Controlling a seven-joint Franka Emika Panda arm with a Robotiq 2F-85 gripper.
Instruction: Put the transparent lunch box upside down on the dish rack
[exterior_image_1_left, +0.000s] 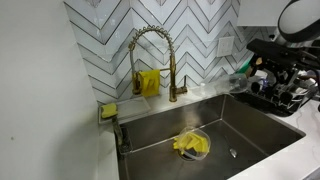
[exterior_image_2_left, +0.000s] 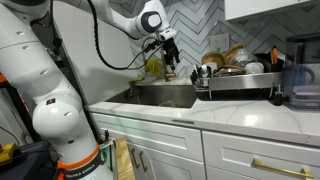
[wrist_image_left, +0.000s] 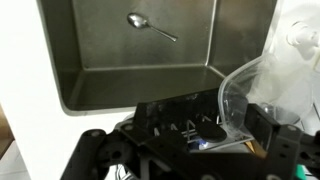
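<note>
We see the steel sink (exterior_image_1_left: 250, 125) lying beside the dish rack (exterior_image_2_left: 235, 92), which stands crowded with dishes. The claw (exterior_image_2_left: 172, 68) hangs over the rack's sink-side end, jaws spread wide, released. The transparent lunch box (wrist_image_left: 250, 95) sits by that same end of the rack, close to one side of the claw; we cannot tell whether they touch. A spoon (wrist_image_left: 150, 24) lies in the sink, well apart from the rack.

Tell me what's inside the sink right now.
A yellow cloth lies on a clear round dish on the sink floor, near the drain; the wrist view shows a spoon. Whatever is under the cloth is covered.
</note>
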